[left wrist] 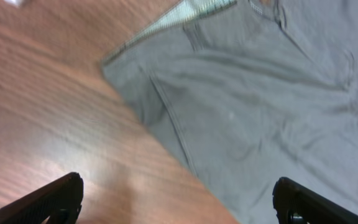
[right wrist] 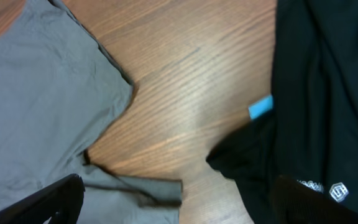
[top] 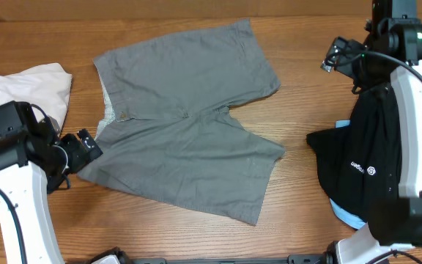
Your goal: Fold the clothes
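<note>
Mid-grey woven shorts point(top: 185, 117) flat on counter point(top: 299, 110), unfolded. Left tool point(top: 88, 144) spread beside waistband corner (right tool point(top: 333, 56) spread too); next, probably pinch that corner.

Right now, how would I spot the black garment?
Start at the wooden table and find the grey shorts spread in its middle. The black garment lies crumpled to their right. It alone is black, with a small white logo and blue cloth peeking beneath.

Wooden table point(top: 299, 110): reddish-brown, fine straight grain, slight sheen. Wood shows beneath and to the left of the left gripper point(left wrist: 178, 190), and ahead of the right gripper point(right wrist: 176, 193).
</note>
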You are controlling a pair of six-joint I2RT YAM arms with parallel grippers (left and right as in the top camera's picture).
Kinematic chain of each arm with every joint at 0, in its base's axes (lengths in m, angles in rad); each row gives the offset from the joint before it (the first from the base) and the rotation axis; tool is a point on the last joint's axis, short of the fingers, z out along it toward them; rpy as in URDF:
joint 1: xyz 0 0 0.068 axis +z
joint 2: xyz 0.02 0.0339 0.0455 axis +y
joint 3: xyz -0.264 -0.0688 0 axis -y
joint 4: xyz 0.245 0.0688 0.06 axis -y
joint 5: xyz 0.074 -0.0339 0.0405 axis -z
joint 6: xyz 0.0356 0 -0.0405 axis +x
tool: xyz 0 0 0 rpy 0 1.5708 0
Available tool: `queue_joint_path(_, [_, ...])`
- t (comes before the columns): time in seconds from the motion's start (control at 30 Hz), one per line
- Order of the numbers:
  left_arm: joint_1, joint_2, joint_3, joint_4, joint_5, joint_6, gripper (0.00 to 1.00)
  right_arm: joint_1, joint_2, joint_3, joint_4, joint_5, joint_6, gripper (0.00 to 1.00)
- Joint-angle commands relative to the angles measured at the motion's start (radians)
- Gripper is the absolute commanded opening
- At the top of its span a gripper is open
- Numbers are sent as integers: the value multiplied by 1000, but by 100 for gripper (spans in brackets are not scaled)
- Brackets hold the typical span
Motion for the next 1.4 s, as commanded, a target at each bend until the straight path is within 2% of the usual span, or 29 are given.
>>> queue_joint_path(0.0, [0, -39, 16, -45, 53, 20, 100, 3, -120, -59, -10, 35, 36, 100])
queue_joint_path(0.17, [-1, -43, 15, -92, 61, 19, 100, 4, -347, -276, 35, 28, 16, 100])
queue_joint_path(0.23, [-1, -43, 15, -114, 61, 20, 100, 5, -492, -462, 84, -56, 11, 100])
queue_joint_path(0.4, [0, -43, 15, -168, 52, 19, 100, 60, -715, -816, 174, -265, 9, 100])
queue_joint_path(0.57, [0, -43, 14, -161, 61, -9, 100, 174, -751, -1035, 226, -450, 35, 100])
queue_joint_path(0.77, [0, -40, 11, -120, 61, -19, 100, 215, -744, -1242, 457, -602, 430, 100])
queue_joint_path(0.9, [0, -40, -10, -99, 61, -20, 100, 320, -750, -1325, 516, -434, 724, 100])
queue_joint_path(1.0, [0, -40, -22, -86, 61, -39, 100, 500, -752, -1329, 528, -301, 949, 100])
queue_joint_path(1.03, [0, -40, -23, -84, 61, -42, 100, 600, -752, -1329, 552, -249, 1042, 100])
queue_joint_path(1.17, [0, -40, -23, -80, 61, -41, 100, 878, -744, -1329, 665, -13, 1279, 100])
queue_joint_path(1.27, [0, -40, -23, -80, 60, -40, 100, 1010, -708, -1330, 731, 193, 1397, 100])
queue_joint_path(1.37, [0, -40, -23, -76, 60, -40, 100, 1051, -644, -1330, 741, 257, 1473, 100])
